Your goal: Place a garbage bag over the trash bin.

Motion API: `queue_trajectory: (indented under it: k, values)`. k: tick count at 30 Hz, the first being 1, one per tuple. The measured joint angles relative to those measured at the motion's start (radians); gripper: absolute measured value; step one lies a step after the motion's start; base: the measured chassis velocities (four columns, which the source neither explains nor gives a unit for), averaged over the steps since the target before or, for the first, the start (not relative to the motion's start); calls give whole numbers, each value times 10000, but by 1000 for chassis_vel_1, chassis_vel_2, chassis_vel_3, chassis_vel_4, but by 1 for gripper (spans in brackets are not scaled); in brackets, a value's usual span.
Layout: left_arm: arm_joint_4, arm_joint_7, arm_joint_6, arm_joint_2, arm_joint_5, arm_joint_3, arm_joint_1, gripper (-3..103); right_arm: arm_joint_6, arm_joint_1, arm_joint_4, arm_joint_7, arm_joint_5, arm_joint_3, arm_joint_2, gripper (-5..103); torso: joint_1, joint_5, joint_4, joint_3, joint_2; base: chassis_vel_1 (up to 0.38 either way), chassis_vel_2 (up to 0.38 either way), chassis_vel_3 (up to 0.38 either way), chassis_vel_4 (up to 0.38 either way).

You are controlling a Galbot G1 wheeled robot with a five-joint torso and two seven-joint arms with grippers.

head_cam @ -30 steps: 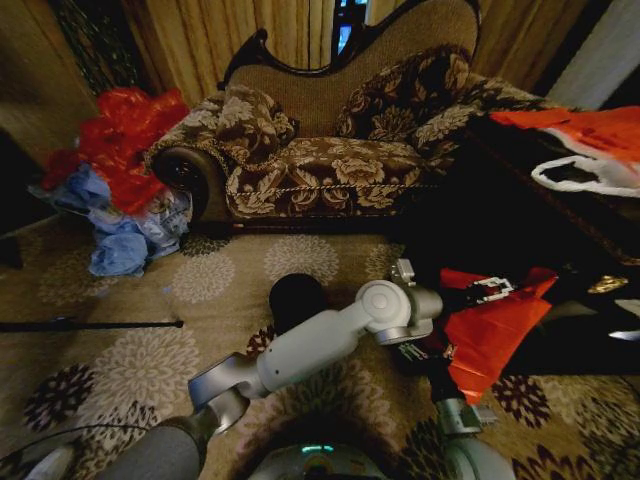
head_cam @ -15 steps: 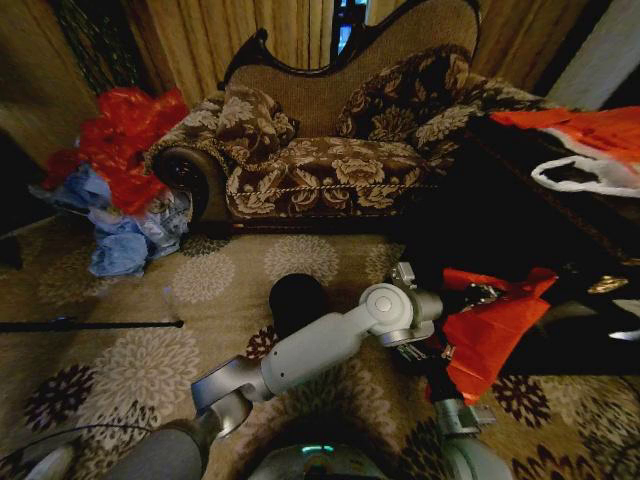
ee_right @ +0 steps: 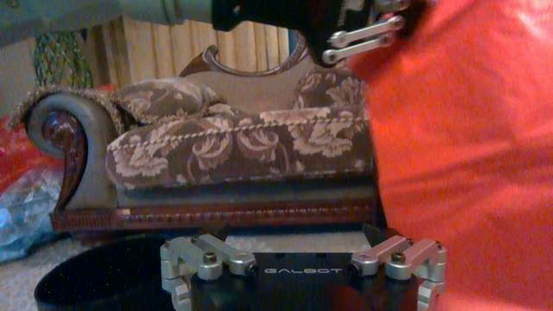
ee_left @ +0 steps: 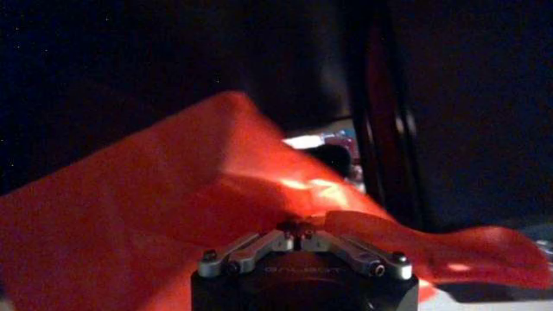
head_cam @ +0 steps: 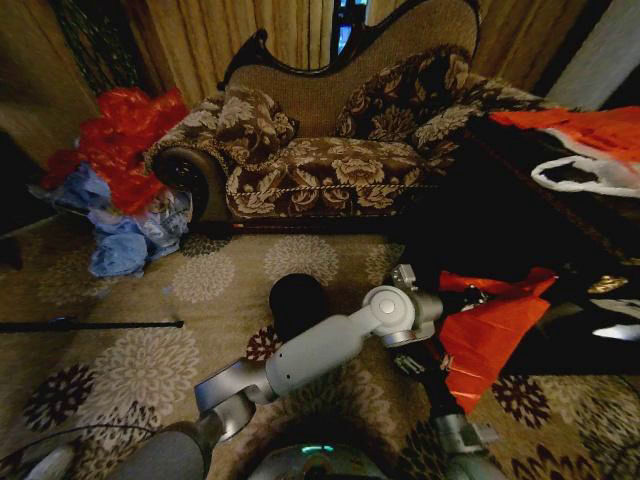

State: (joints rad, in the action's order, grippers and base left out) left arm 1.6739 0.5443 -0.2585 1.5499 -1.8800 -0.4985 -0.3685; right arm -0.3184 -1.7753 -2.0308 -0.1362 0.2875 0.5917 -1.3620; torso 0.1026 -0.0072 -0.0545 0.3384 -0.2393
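Red garbage bag (head_cam: 490,335) hangs pinched in the closed left hand (ee_left: 298,234), right of the trash bin (head_cam: 297,300); the open right hand (ee_right: 302,269) waits nearby, so next the bag needs opening wide.

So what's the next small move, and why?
Probably ease the right gripper sideways onto the garbage bag: it is open with the bag beside it, while the left gripper is shut on it. Two grips could spread it over the trash bin.

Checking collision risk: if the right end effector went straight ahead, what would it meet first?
Probably the sofa's base, passing to the right of the trash bin; the garbage bag hangs close alongside. Depth unclear.
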Motion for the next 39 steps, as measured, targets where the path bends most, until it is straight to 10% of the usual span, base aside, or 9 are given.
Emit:
queue_trajectory:
  k: [39]
  values:
    - [2760, 643, -770, -4277, 1644, 1158, -2717, 0, -1185, 233, 2495, -427, 440, 318, 686, 100, 0, -2, 0, 0, 2, 0, 0, 0, 0]
